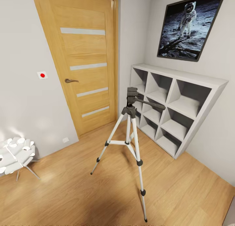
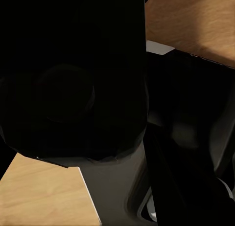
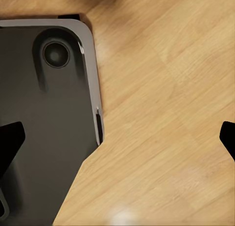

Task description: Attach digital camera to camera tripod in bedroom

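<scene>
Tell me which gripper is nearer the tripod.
Cannot tell. The tripod stands ahead by the shelves; the right gripper hangs open over floor beside the base; the left wrist view shows dark shapes up close.

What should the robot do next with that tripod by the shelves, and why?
Probably roll a bit closer to the camera tripod. It stands upright on the wood floor before the white cube shelves, its head bare, and no arm is near it yet in the head view.
</scene>
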Robot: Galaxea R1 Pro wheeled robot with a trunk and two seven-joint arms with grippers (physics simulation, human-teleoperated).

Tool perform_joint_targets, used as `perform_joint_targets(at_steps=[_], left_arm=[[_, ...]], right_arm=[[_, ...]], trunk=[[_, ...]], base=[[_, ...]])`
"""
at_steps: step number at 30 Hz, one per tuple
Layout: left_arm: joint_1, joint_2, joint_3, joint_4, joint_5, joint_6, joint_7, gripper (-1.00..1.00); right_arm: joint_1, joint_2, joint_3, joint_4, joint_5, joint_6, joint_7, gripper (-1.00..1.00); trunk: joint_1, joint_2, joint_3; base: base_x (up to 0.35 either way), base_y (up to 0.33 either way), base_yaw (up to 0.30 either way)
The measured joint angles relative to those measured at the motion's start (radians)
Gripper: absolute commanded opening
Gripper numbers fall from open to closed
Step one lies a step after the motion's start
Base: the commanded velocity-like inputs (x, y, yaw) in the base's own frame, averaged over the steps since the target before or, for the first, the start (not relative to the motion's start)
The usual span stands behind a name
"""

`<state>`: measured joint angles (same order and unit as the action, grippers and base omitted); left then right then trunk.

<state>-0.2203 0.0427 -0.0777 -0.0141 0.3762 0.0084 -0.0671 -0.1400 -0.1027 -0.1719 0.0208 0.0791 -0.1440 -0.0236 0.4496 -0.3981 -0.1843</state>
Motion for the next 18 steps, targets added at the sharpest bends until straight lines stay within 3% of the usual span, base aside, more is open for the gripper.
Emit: perform_joint_targets(at_steps=[18], left_arm=[[0.000,0.000,0.000,0.000,0.000,0.000,0.000,-1.00]], right_arm=[[0.000,0.000,0.000,0.000,0.000,0.000,0.000,1.00]], trunk=[[0.000,0.000,-0.029]], base=[[0.000,0.000,0.000]])
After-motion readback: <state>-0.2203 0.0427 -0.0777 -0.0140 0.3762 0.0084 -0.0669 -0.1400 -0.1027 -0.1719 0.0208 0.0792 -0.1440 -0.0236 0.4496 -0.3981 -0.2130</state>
